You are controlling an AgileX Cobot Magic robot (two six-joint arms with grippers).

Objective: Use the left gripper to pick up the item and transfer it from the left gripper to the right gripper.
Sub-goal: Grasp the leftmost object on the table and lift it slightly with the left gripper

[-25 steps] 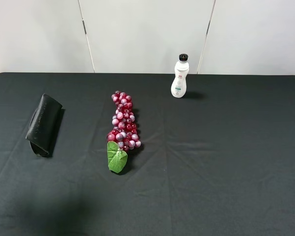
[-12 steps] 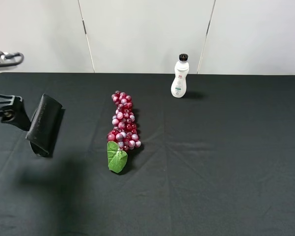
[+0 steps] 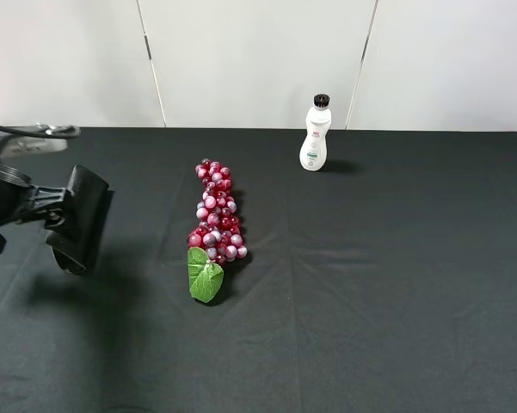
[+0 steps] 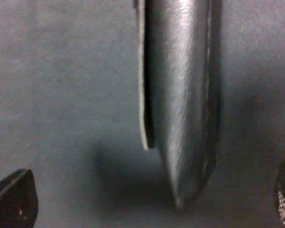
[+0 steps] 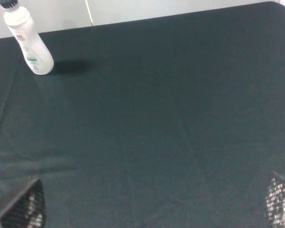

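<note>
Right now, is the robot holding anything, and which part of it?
Nothing is held. The left gripper is open, its fingers on either side of the black case's end without touching it. The right gripper is open over bare cloth.

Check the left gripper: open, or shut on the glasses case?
Open. The left gripper has its fingers wide apart in the left wrist view, black cloth visible between each and the glasses case; neither touches it.

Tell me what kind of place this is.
Probably a robotics test bench, not a home: a table draped in black cloth, bare white wall panels behind it, and a few staged props set apart on it, a grape bunch, a white bottle and a black case.
</note>
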